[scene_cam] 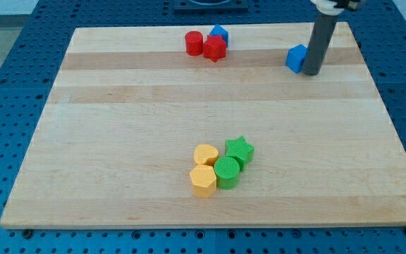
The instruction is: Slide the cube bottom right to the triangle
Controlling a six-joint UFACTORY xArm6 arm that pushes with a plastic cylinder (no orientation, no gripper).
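A blue cube (pixel 297 58) lies near the view's top right of the wooden board (pixel 118 141). My tip (pixel 311 73) stands right beside it, on its right side, touching or nearly touching. A blue triangle (pixel 220 33) lies at the view's top centre, behind a red star-like block (pixel 215 49) and next to a red cylinder (pixel 194 43). The cube is well to the right of that group.
A cluster sits at the view's lower centre: a yellow heart (pixel 205 154), a yellow hexagon (pixel 203 180), a green cylinder (pixel 226 172) and a green star (pixel 240 149). The board lies on a blue perforated table (pixel 5 70).
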